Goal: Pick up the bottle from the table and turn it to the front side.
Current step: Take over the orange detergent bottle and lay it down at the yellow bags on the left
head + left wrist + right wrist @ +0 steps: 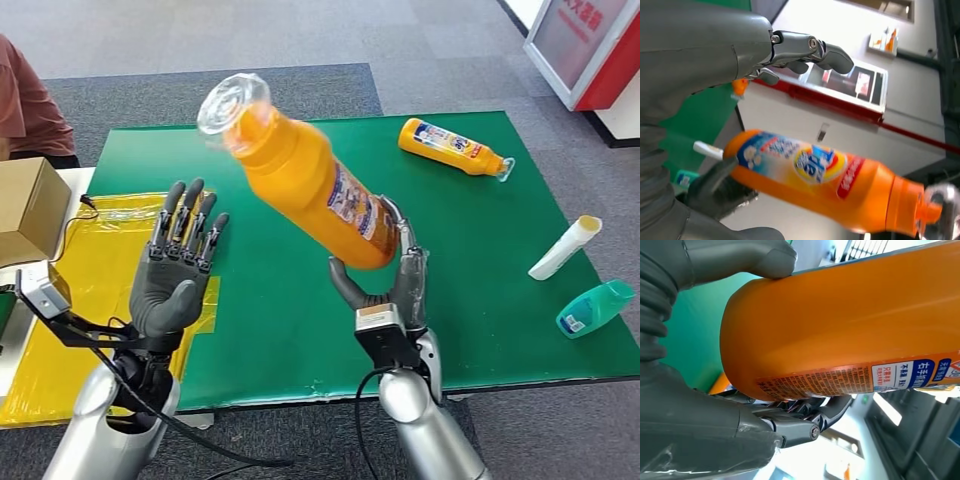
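The right hand (392,290) holds the bottle (309,180) above the table (468,300), tilted, the left hand (170,275) beside it.

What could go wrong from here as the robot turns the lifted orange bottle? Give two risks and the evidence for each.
1. The right hand grips the orange bottle only near its base, with the long body tilted above it; it might slip or tip out.
2. The left hand waits open beside it, apart from it; a careless turn could knock the bottle against it.

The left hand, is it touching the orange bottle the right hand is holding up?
Apart. In the head view the left hand is raised open with green table showing between it and the orange bottle.
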Available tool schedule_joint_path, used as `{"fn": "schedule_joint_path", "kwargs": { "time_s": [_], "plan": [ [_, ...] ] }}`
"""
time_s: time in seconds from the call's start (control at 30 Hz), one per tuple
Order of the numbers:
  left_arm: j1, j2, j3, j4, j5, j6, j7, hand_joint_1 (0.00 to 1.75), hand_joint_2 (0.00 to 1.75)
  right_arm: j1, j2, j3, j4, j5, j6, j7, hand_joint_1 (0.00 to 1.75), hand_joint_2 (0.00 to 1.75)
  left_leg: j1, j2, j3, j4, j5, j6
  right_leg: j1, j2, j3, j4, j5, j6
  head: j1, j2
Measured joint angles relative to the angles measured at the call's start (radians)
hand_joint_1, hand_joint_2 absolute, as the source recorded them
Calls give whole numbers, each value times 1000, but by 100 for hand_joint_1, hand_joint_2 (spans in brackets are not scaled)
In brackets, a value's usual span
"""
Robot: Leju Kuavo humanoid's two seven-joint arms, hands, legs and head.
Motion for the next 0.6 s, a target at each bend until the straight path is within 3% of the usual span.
{"fn": "schedule_joint_path", "kwargs": {
  "time_s": [0.27, 0.6],
  "plan": [
    [-57, 5, -77, 33, 16, -19, 19, 0, 175, -21, 15, 50, 97, 154, -110, -3, 175, 175, 0, 0, 0, 0, 0, 0, 0, 0, 0, 0, 0, 0, 0, 0],
    [-136, 17, -98, 82, -28, 18, 38, 0, 175, -17, 54, 57, 133, 261, -121, -35, 175, 175, 0, 0, 0, 0, 0, 0, 0, 0, 0, 0, 0, 0, 0, 0]
  ]
}}
